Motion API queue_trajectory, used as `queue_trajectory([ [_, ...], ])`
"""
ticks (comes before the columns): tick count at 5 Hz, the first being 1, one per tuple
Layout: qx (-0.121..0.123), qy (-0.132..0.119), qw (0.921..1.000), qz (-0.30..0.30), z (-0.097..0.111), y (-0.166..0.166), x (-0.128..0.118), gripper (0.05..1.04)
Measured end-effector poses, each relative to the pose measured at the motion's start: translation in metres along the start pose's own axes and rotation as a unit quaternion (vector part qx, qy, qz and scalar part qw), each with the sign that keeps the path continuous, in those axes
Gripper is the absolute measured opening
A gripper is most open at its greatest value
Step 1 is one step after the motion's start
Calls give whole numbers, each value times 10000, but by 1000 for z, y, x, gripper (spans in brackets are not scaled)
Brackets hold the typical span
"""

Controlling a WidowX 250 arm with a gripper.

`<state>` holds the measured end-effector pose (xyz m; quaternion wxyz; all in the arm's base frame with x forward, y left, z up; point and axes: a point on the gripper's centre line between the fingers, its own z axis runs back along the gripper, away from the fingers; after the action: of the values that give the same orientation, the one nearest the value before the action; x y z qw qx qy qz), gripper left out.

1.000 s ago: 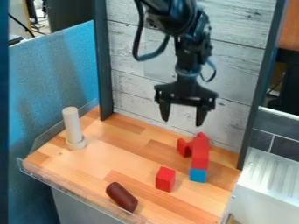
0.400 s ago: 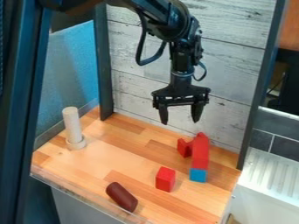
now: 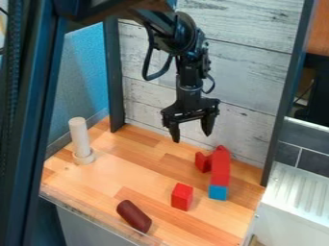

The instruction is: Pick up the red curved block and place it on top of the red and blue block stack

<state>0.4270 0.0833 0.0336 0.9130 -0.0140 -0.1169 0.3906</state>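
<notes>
Above the back of the wooden work surface (image 3: 141,170), the black gripper (image 3: 191,137) is held in the air, pointed downward, its fingers spread wide, with the pale plank wall (image 3: 247,129) seen between them. Nearest to it, down toward the right of the view, a red block group (image 3: 220,168) is seen: a long red form is topped by a peaked end, and by its left side a smaller, angled red piece (image 3: 203,162) is set. The near end is met by a blue block (image 3: 217,192). Just to the left and nearer the camera, a plain red block (image 3: 182,197) is placed. A dark brown cylinder (image 3: 133,216) is laid on its side near the front edge, and a pale rod (image 3: 80,137) is stood upright at the left, its foot ringed by a round collar
</notes>
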Motion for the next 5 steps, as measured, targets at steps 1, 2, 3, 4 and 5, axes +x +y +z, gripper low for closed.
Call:
queue_trajectory([
  [1, 34, 32, 9999, 155, -10, -1, 3, 1000],
  [2, -65, 252, 9989, 385, -21, -4, 8, 1000],
  [3, -182, 502, 9974, 488, -35, -2, 13, 1000],
  [4, -217, 661, 9967, 425, -46, -2, 9, 1000],
  [5, -197, 860, 9954, 384, -56, -4, 5, 1000],
])
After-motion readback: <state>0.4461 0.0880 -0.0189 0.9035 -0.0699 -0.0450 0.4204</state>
